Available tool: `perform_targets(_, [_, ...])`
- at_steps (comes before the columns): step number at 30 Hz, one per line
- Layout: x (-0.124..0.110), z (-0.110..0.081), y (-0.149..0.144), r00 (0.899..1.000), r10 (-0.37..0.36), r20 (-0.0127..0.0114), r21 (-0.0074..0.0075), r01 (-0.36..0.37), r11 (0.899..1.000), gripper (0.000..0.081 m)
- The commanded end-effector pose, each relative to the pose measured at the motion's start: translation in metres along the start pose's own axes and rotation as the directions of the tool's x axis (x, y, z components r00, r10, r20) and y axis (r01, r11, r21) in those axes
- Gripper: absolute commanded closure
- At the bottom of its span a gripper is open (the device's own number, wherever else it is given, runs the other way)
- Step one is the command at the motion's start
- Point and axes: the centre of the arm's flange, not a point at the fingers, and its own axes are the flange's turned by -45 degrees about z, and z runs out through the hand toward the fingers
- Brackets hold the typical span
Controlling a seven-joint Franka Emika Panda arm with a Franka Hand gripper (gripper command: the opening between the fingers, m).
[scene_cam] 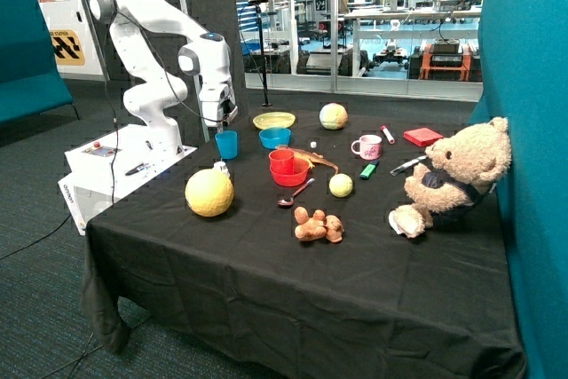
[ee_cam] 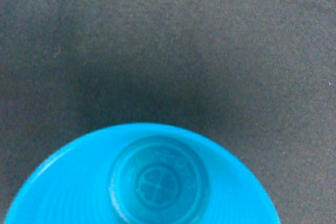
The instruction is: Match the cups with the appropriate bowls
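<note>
Outside view: table front, far. Wrist view: close above blue cup (ee_cam: pixel 152 182), shared.

Glossy white jointed arm (scene_cam: pixel 151 51) with grey joint caps, on a white base box (scene_cam: pixel 115 161), perhaps cabled.

We take this for a robotics lab: behind the table (scene_cam: pixel 266 308) with its black cloth, a glass wall (scene_cam: pixel 355 24) shows workbenches and equipment, teal partitions (scene_cam: pixel 532 86) close it in, and the white arm (scene_cam: pixel 155 51) stands on a control box (scene_cam: pixel 106 166).

Blue cup (ee_cam: pixel 142 182) seen from above, upright on black cloth (ee_cam: pixel 168 35)
</note>
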Motion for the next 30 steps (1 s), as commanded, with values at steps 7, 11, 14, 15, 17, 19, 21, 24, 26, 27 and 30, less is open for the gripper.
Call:
perform_targets(7, [-0.011,0.013,-0.005,0.999,-0.033,0.0031,-0.0004,0.033,0.999,0.037])
perform_targets(11, [-0.016,0.017,-0.009,0.999,-0.032,0.0031,-0.0004,0.032,0.999,0.0369])
perform_targets(14, [-0.02,0.02,-0.012,0.999,-0.033,0.0031,-0.0004,0.033,0.999,0.0368])
perform_targets(15, [-0.021,0.021,-0.012,0.999,-0.035,0.0031,-0.0004,0.035,0.999,0.0368])
perform_targets(17, [-0.024,0.023,-0.013,0.999,-0.034,0.0031,-0.0004,0.034,0.999,0.0368])
perform_targets(19, [-0.026,0.024,-0.012,1.0,-0.031,0.0031,-0.0004,0.031,1.0,0.0369])
perform_targets(21, [-0.028,0.025,-0.011,1.0,-0.029,0.0031,-0.0004,0.029,1.0,0.0369])
perform_targets(24, [-0.03,0.028,-0.009,1.0,-0.029,0.0031,-0.0004,0.029,1.0,0.037])
perform_targets(26, [-0.029,0.03,-0.008,1.0,-0.03,0.0031,-0.0004,0.03,1.0,0.0371])
perform_targets(27, [-0.028,0.031,-0.008,0.999,-0.033,0.0031,-0.0004,0.033,0.999,0.0371])
perform_targets(30, [-0.021,0.035,-0.009,0.999,-0.042,0.0031,-0.0004,0.042,0.999,0.0372])
